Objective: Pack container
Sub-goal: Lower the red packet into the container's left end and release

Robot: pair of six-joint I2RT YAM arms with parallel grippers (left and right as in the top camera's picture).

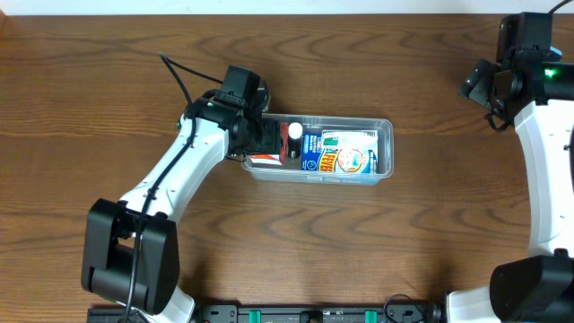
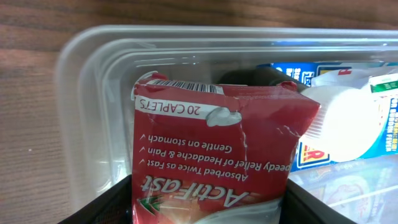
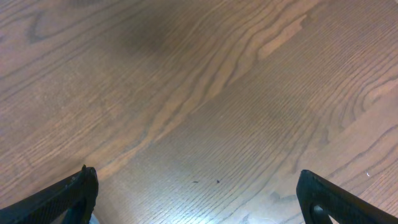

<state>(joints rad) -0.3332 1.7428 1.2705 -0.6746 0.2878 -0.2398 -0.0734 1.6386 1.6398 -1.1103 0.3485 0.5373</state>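
Note:
The clear plastic container (image 1: 384, 130) sits mid-table; its rim also shows in the left wrist view (image 2: 81, 56). Inside lie a blue and white package (image 1: 345, 160), a white-capped item (image 1: 294, 130) and a red ActiFast box (image 1: 263, 161). My left gripper (image 1: 260, 144) is at the container's left end, shut on the red ActiFast box (image 2: 211, 149), which it holds inside the tub, between both fingers. My right gripper (image 1: 480, 81) is open and empty at the far right, above bare wood (image 3: 199, 112).
A black cable (image 1: 179, 76) runs along the left arm to its gripper. The wooden table (image 1: 404, 251) surrounds the container. The blue package and a white cap (image 2: 348, 124) lie right of the red box.

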